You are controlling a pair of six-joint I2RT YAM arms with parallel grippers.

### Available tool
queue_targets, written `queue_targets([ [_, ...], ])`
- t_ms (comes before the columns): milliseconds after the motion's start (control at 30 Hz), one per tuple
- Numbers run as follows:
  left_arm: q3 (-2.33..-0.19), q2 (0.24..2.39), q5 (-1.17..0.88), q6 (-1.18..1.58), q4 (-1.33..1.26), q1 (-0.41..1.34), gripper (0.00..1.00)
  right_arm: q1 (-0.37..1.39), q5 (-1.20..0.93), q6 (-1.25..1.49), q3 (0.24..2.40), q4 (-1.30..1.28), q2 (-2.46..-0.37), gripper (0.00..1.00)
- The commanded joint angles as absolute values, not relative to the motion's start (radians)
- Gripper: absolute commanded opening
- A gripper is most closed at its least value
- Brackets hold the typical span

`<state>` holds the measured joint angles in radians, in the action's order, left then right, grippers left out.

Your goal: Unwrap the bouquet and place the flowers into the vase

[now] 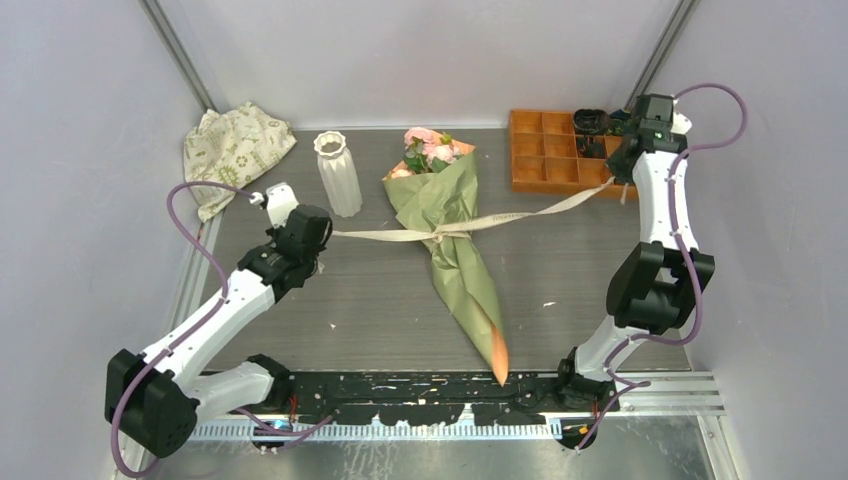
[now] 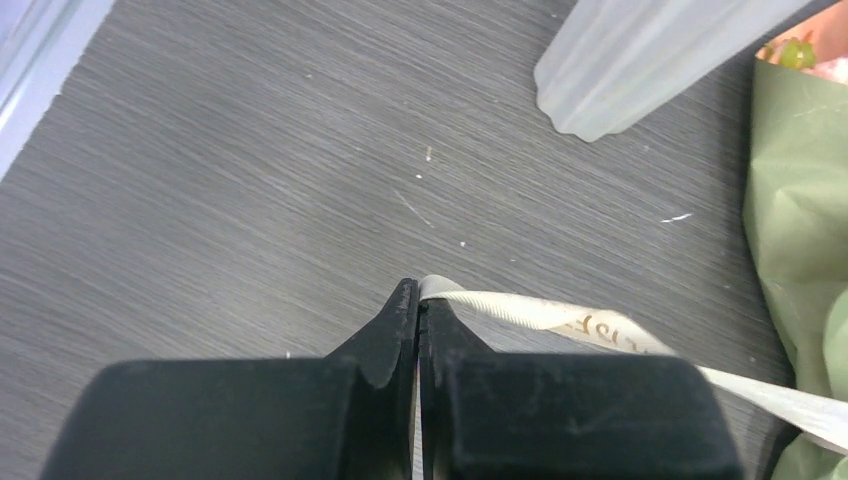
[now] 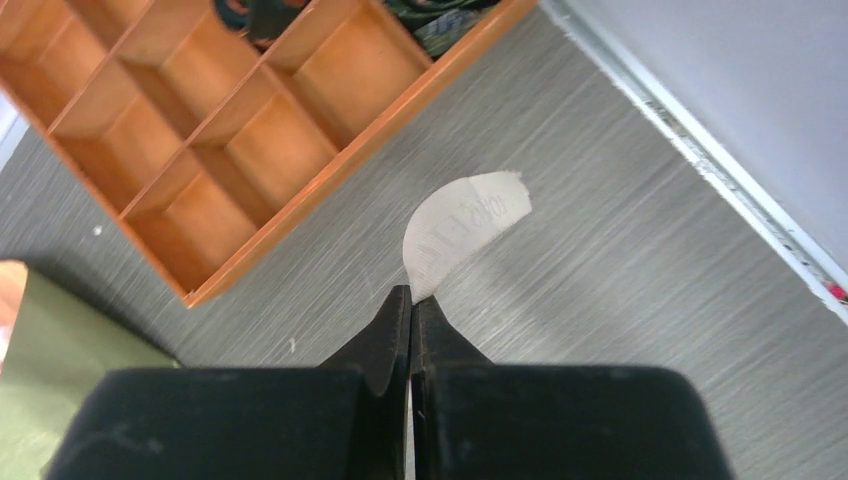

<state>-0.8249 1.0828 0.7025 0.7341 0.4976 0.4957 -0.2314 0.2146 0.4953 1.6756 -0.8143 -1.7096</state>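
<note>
Top external: bouquet lies on the surface, blooms toward the back, just right of the upright vase. Left fingers pinch one end of the ribbon, right fingers pinch the other end by the orange tray; ribbon taut across the wrap

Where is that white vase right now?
In the overhead view, the vase stands upright left of centre, between the cloth bag and the bouquet.

Through my left wrist camera I see the left gripper pinched closed on the cream ribbon, which runs right to the bouquet, with the vase far right on the table.
</note>
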Motion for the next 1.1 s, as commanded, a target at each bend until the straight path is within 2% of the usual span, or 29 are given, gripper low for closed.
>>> queue_targets([
  [0, -0.814, 1.056, 0.773, 0.748, 0.536, 0.47, 0.0, -0.273, 0.283, 0.5, 1.677, -0.81, -1.647, 0.01],
  [300, -0.814, 1.018, 0.771, 0.731, 0.559, 0.446, 0.0, -0.304, 0.344, 0.514, 1.667, -0.82, -1.669, 0.01],
  [400, -0.786, 0.981, 0.638, 0.672, 0.485, 0.447, 0.12, -0.308, 0.315, 0.537, 1.668, -0.822, -1.668, 0.03],
  [467, -0.775, 0.963, 0.575, 0.662, 0.456, 0.446, 0.28, -0.305, 0.259, 0.552, 1.652, -0.798, -1.654, 0.2],
  [500, -0.769, 0.96, 0.535, 0.65, 0.432, 0.446, 0.36, -0.299, 0.219, 0.552, 1.639, -0.778, -1.644, 0.34],
  [567, -0.759, 0.955, 0.438, 0.613, 0.371, 0.447, 0.48, -0.266, 0.207, 0.548, 1.617, -0.747, -1.615, 0.53],
  [600, -0.758, 0.957, 0.385, 0.597, 0.339, 0.446, 0.51, -0.241, 0.207, 0.543, 1.606, -0.731, -1.598, 0.62],
  [700, -0.777, 0.975, 0.259, 0.586, 0.277, 0.446, 0.54, -0.133, 0.208, 0.537, 1.569, -0.688, -1.535, 0.73],
  [800, -0.796, 0.999, 0.133, 0.581, 0.214, 0.448, 0.53, 0.013, 0.197, 0.523, 1.533, -0.654, -1.484, 0.74],
  [867, -0.807, 1.027, 0.054, 0.579, 0.177, 0.452, 0.48, 0.114, 0.143, 0.516, 1.505, -0.632, -1.465, 0.71],
  [967, -0.82, 1.084, -0.027, 0.585, 0.121, 0.49, 0.43, 0.236, 0.034, 0.542, 1.441, -0.593, -1.464, 0.6],
  [1067, -0.844, 1.173, -0.021, 0.586, 0.073, 0.58, 0.35, 0.31, -0.086, 0.563, 1.391, -0.546, -1.497, 0.48],
])
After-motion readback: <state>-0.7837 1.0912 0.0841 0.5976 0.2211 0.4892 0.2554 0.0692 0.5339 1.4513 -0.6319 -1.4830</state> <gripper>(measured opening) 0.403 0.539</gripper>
